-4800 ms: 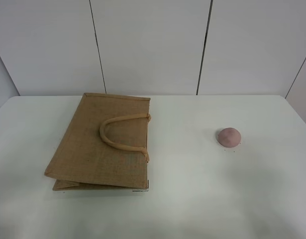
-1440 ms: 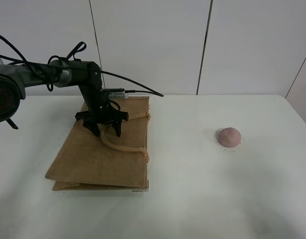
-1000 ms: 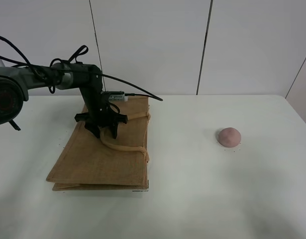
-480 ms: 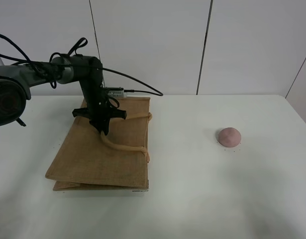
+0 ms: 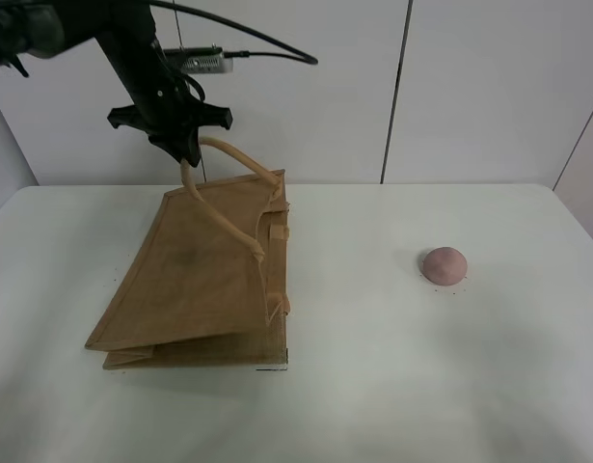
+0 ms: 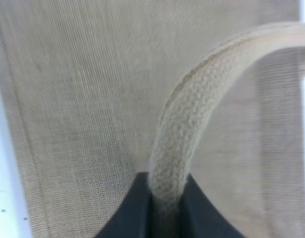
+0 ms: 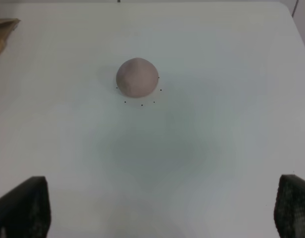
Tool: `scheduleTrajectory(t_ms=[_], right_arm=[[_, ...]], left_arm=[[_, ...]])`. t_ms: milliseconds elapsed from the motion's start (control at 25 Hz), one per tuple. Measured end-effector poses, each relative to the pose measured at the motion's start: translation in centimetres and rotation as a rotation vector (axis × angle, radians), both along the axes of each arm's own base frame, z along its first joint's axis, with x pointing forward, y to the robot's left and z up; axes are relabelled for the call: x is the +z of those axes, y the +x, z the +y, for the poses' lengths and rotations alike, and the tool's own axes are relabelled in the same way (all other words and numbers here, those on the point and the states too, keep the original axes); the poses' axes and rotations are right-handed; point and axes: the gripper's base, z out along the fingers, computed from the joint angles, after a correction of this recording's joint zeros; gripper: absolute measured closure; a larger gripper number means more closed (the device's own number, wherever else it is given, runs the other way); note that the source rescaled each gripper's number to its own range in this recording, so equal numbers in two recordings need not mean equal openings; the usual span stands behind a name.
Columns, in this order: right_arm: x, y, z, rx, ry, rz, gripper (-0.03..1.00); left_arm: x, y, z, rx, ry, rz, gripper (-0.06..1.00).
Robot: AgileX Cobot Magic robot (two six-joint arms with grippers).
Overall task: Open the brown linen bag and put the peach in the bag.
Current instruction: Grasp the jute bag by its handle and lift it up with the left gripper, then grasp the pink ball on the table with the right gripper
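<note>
The coarse-weave brown linen bag [image 5: 195, 280] is held up below the left gripper [image 5: 188, 154], which is clamped on its corded handle [image 6: 192, 114]. The round matte peach [image 7: 137, 77] is seen ahead of the wide-spread right gripper [image 7: 164, 210], on a smooth white table [image 5: 421, 376] backed by pale wall panels [image 5: 296, 87].

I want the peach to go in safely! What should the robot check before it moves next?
1. The left gripper is shut on the handle: ok.
2. The brown linen bag has its top side lifted: ok.
3. Its mouth is wide enough for the peach: cannot tell.
4. The peach lies free on the table, apart from the bag: ok.
5. The right gripper is open, with the peach in its view: ok.
6. The peach is held: not ok.
</note>
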Motion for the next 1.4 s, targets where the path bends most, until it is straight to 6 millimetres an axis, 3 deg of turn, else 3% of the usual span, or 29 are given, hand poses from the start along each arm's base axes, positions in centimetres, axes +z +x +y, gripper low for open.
scheduleTrajectory(t_ms=[240,520,880,1400], right_arm=[[0.0,0.0,0.0,0.000,0.000,0.000,-0.03],[0.0,0.0,0.0,0.000,0.000,0.000,-0.03],[0.0,0.0,0.0,0.000,0.000,0.000,-0.03],[0.0,0.3,0.0,0.000,-0.001,0.018,-0.03]], left_arm=[[5.8,-2.7,0.8,-0.021,-0.029,-0.127,0.94],[10.2,-5.4,1.7,-0.033,-0.049,-0.233,0.94],[11.7,-6.6,2.1,-0.037,-0.058,-0.272,0.94],[11.8,-6.7,1.5,-0.061,-0.112,-0.258,0.94]])
